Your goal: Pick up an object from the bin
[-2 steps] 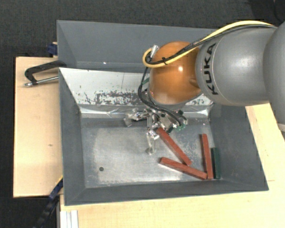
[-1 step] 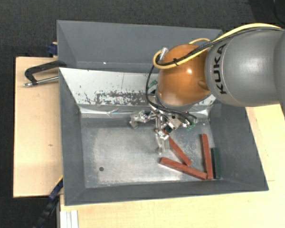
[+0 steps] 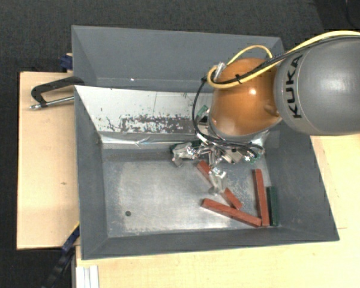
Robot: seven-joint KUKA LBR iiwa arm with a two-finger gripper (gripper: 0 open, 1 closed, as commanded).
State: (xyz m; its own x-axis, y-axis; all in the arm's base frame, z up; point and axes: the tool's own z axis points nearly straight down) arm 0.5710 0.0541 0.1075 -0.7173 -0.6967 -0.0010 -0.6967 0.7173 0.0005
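The arm (image 3: 324,89) reaches in from the right, its orange cover (image 3: 243,101) hanging over the right half of the grey bin (image 3: 108,179). Beneath the cover the tool (image 3: 215,171) is low over the bin's floor, right of centre. Its metal parts overlap from this angle, so I cannot tell whether it is released or clenched. The upper end of a long red stick (image 3: 203,167) shows right at the tool and seems to touch it, though the contact is not clear. Just below, the lower end of that same stick (image 3: 232,198) shows. Under that, a long red stick (image 3: 231,212) runs diagonally toward the lower right corner. Another long red stick (image 3: 259,194) lies along the right wall, with a dark green stick (image 3: 271,206) just beside it on the wall side. A small dark speck (image 3: 128,213) sits on the floor at lower left, well apart from the sticks.
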